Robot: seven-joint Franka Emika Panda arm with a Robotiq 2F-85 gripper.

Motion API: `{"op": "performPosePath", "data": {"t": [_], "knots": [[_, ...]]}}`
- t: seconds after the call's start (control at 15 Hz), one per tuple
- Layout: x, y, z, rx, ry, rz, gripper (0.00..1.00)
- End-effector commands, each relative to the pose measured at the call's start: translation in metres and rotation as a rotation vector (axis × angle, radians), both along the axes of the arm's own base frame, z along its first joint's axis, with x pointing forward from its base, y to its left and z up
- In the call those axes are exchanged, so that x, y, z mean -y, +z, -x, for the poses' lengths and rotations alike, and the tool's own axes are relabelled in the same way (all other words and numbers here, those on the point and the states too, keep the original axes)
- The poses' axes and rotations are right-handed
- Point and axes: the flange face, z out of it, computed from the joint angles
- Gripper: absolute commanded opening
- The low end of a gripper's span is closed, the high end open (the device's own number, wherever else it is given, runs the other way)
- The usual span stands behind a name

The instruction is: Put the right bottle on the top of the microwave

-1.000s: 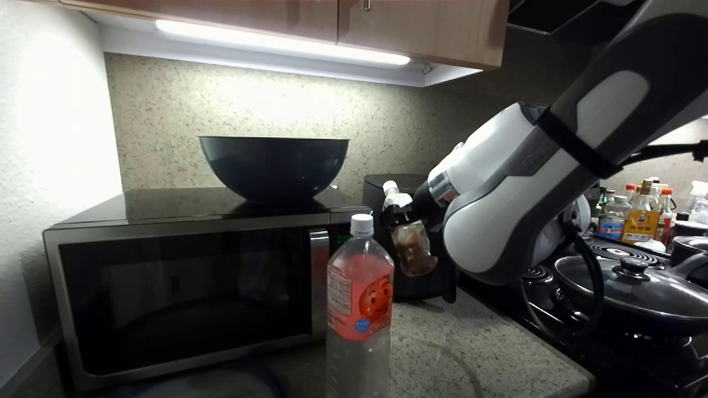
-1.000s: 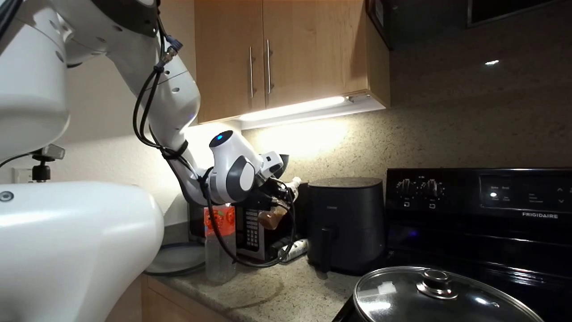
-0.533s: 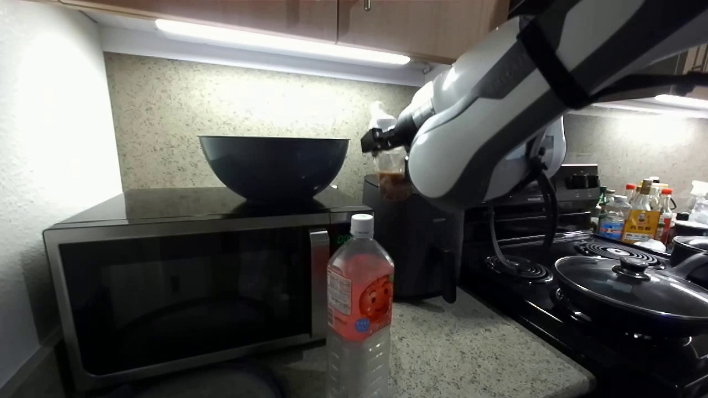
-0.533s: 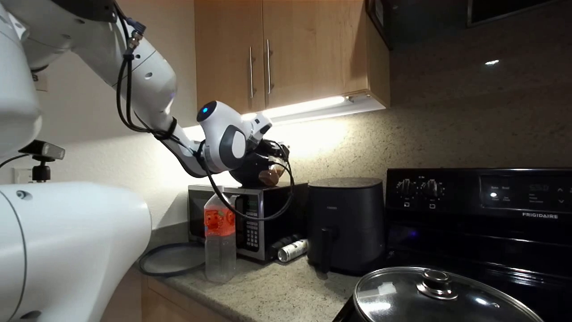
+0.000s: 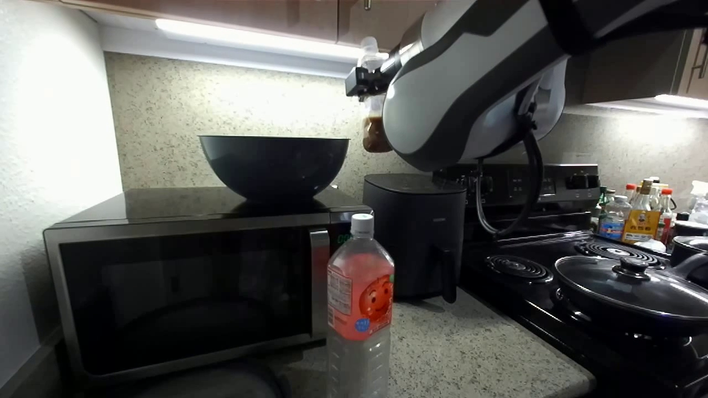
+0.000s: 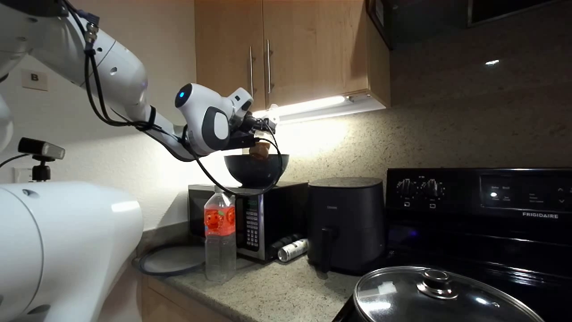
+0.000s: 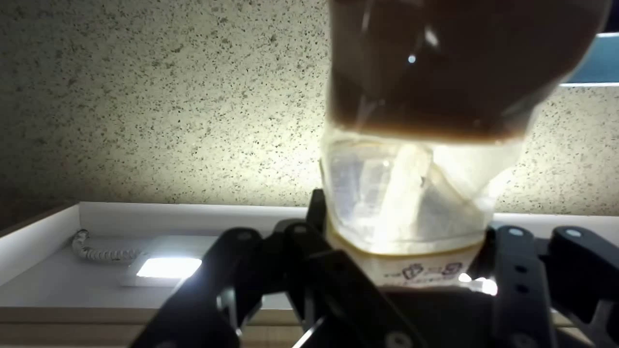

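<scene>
The right bottle, small and clear with brown liquid (image 5: 375, 135), hangs almost upright in my gripper (image 5: 365, 83). It also shows in an exterior view (image 6: 259, 151) and large in the wrist view (image 7: 435, 72). My gripper (image 7: 404, 237) is shut around its middle; the fingers touch both sides. The bottle is in the air, above the height of the black bowl's rim and near the cabinet light. The black microwave (image 5: 182, 298) stands on the counter, its flat top (image 5: 166, 204) below and to the left of the bottle in that view. It also shows in an exterior view (image 6: 286, 210).
A large black bowl (image 5: 274, 166) sits on the microwave's right part. A tall red-label bottle (image 5: 360, 298) stands before the microwave. A black air fryer (image 5: 420, 232) stands beside it. A lit wooden cabinet (image 6: 290, 53) hangs above. A lidded pan (image 5: 633, 287) is on the stove.
My gripper has lifted the small bottle from beside the microwave to above the bowl's rim height. The bottle has swung from tilted to nearly upright. The bowl, microwave and tall bottle have not moved.
</scene>
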Motion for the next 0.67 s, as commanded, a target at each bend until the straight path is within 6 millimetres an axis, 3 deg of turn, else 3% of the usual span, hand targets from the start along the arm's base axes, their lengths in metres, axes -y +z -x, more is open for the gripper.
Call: {"op": "performPosePath", "data": {"t": [0.0, 0.33, 0.6], "knots": [[-0.001, -0.001, -0.007, 0.011, 0.006, 0.046, 0.26], [-0.022, -0.018, -0.04, -0.168, 0.1, 0.044, 0.26], [-0.047, -0.009, -0.085, -0.257, 0.176, 0.031, 0.26]]}}
